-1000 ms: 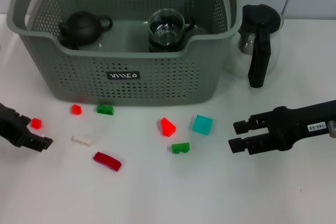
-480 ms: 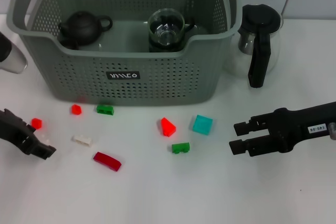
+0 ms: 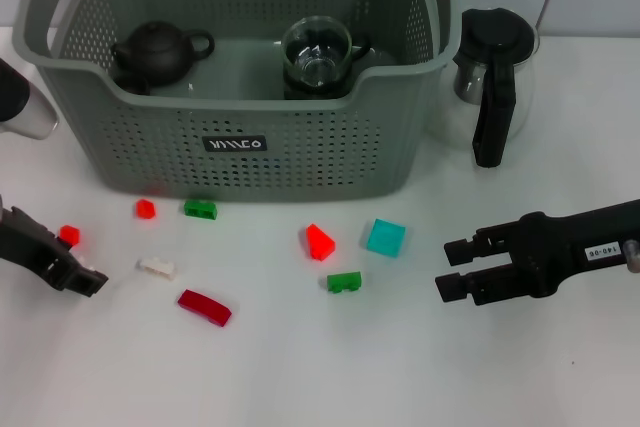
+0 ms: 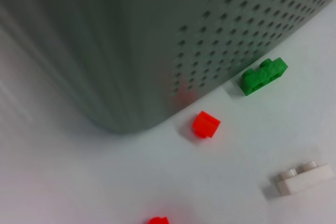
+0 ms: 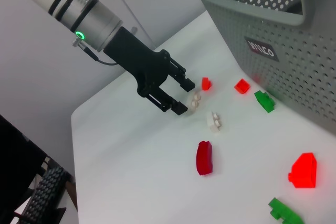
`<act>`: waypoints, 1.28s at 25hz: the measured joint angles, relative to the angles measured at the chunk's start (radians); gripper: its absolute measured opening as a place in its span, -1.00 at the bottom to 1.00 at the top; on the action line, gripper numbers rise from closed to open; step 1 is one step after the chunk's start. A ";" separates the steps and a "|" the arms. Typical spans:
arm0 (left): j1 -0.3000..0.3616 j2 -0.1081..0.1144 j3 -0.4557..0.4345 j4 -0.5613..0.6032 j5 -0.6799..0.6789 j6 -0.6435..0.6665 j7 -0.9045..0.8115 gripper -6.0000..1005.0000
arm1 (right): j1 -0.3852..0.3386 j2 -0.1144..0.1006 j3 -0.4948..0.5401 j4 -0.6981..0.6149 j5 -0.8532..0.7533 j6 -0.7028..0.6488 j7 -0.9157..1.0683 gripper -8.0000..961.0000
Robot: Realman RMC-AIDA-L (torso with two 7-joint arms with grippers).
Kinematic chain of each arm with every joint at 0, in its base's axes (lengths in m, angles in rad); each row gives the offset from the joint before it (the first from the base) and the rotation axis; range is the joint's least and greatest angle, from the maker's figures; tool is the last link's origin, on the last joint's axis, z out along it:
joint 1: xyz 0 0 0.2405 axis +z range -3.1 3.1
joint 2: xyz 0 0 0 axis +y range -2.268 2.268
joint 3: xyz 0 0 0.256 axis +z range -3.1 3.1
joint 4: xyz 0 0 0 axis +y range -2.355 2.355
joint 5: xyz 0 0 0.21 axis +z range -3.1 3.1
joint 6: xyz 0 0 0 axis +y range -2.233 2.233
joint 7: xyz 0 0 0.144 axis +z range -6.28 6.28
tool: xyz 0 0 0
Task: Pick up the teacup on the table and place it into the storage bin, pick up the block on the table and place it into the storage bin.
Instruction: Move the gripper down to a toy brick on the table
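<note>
The grey storage bin (image 3: pixel 236 145) stands at the back, its wall filling the upper part of the left wrist view (image 4: pixel 131 35). Inside it sit a glass teacup (image 3: pixel 317 52) and a black teapot (image 3: pixel 158 50). Several blocks lie in front: a small red block (image 3: pixel 146 208), a green block (image 3: pixel 200 209), a white block (image 3: pixel 156 267), a dark red block (image 3: pixel 204 307) and a teal block (image 3: pixel 385 237). My left gripper (image 3: pixel 88 277) (image 5: pixel 181 94) is open and low at the left, beside another red block (image 3: pixel 68 235). My right gripper (image 3: pixel 445 269) is open and empty, right of a green block (image 3: pixel 344 282).
A glass jug with a black handle (image 3: pixel 492 77) stands right of the bin. A red wedge block (image 3: pixel 319 242) lies near the teal one. The table's left edge (image 5: pixel 79 129) is close behind my left arm.
My left gripper has shifted slightly right near the small red block, and its silver forearm has come into view at the upper left. My right gripper has shifted a little.
</note>
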 joint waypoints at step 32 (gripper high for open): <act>-0.022 0.026 0.001 -0.086 0.001 -0.049 -0.013 0.33 | -0.002 0.000 -0.005 0.000 0.000 0.009 0.002 0.48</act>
